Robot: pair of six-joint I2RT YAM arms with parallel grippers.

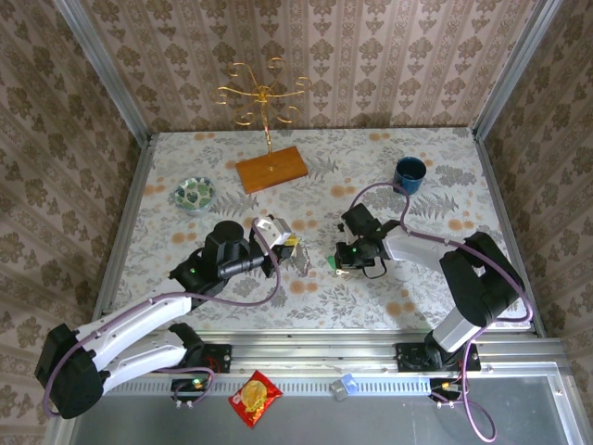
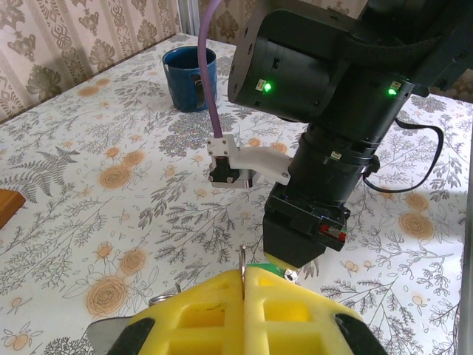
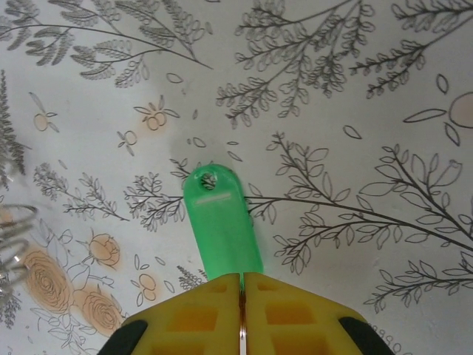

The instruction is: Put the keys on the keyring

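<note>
A green key (image 3: 222, 222) lies flat against the flowered tablecloth, its holed end pointing away from my right gripper (image 3: 242, 277), which is shut on its near end. In the top view that gripper (image 1: 341, 262) sits at the table's middle with the key (image 1: 332, 264) under it. My left gripper (image 2: 245, 272) is shut on the keyring (image 2: 243, 259), a thin metal ring seen edge-on and standing up between the yellow fingers. It faces the right gripper's black body (image 2: 307, 229) from a short distance. Another small wire loop (image 2: 162, 299) shows by the left finger.
A blue cup (image 1: 410, 173) stands at the back right and a small patterned bowl (image 1: 195, 194) at the back left. A gold wire stand on a wooden base (image 1: 271, 169) is at the back middle. A red snack packet (image 1: 255, 399) lies on the front rail.
</note>
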